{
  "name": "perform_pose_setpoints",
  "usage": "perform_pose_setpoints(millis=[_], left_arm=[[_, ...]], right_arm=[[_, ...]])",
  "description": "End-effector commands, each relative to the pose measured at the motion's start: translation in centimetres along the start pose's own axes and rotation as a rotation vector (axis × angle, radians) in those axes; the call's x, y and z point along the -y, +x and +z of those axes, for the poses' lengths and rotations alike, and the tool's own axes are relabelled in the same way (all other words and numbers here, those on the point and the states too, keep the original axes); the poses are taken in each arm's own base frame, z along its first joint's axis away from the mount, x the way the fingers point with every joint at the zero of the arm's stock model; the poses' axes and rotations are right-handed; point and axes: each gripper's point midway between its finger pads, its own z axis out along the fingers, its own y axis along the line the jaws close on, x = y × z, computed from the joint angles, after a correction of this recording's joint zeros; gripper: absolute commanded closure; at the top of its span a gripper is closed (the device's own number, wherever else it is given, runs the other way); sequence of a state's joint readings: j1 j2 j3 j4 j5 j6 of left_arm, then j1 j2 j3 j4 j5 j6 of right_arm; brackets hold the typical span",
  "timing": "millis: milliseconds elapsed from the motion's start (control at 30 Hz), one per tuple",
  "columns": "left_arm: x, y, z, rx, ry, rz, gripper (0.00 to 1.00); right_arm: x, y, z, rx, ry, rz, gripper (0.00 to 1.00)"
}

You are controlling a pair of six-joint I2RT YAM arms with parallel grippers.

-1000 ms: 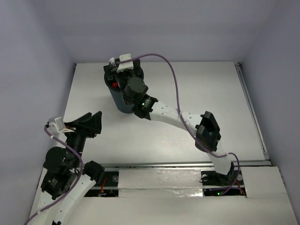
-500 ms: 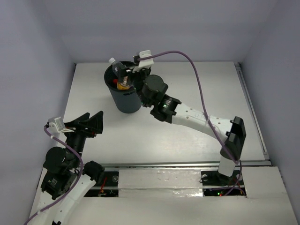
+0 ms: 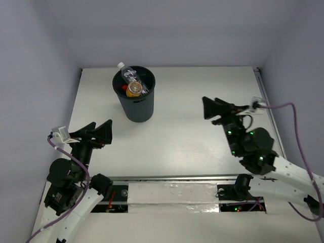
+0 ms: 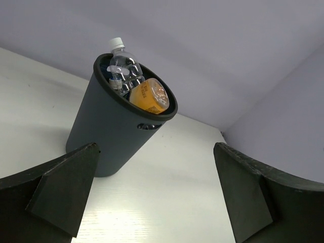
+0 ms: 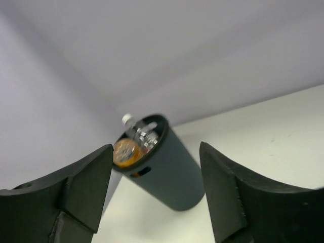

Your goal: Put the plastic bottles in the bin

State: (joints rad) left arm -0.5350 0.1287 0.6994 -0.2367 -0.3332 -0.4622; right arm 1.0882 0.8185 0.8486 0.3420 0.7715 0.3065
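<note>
The black bin (image 3: pixel 135 104) stands at the back left of the table. Inside it lie the plastic bottles: an orange one (image 3: pixel 133 89), a clear white-capped one (image 3: pixel 127 74) sticking up past the rim, and a red cap (image 3: pixel 123 88) beside them. My left gripper (image 3: pixel 99 125) hovers open near the front left, apart from the bin, with nothing between its fingers. Over the right side my right gripper (image 3: pixel 211 103) is open and empty, pointing toward the bin. Both wrist views show the bin (image 4: pixel 114 136) (image 5: pixel 169 172), orange bottle (image 4: pixel 148 95) (image 5: pixel 124 152) and clear bottle (image 4: pixel 123 66) (image 5: pixel 137 130) beyond the open left gripper (image 4: pixel 155 167) and right gripper (image 5: pixel 156 148).
White table (image 3: pixel 202 86) enclosed by pale walls at the back and both sides. A purple cable (image 3: pixel 288 109) loops off the right arm near the right wall. A raised strip (image 3: pixel 177 190) runs along the near edge between the arm bases.
My right arm has pulled back from above the bin to the right side of the table, its jaws narrower. The orange bottle now shows in the bin. My left jaws have stayed open.
</note>
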Motion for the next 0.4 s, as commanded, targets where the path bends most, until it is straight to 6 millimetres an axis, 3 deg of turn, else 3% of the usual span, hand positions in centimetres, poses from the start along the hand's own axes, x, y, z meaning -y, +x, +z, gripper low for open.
perform_pose_setpoints(millis=[0, 33, 167, 367], left_arm=[[0.4, -0.7, 0.3, 0.024, 0.008, -0.009, 0.04], [0.4, -0.6, 0.4, 0.024, 0.004, -0.008, 0.04], [0.2, -0.3, 0.7, 0.014, -0.009, -0.001, 0.04], [-0.1, 0.2, 1.2, -0.005, -0.034, 0.001, 0.04]], right_arm=[[5.2, -0.6, -2.5, 0.019, 0.181, 0.029, 0.23], [5.9, -1.6, -3.3, 0.040, 0.190, 0.053, 0.18], [7.4, -1.0, -4.4, 0.033, 0.203, 0.050, 0.19], [6.4, -1.0, -3.7, 0.008, 0.182, 0.006, 0.22]])
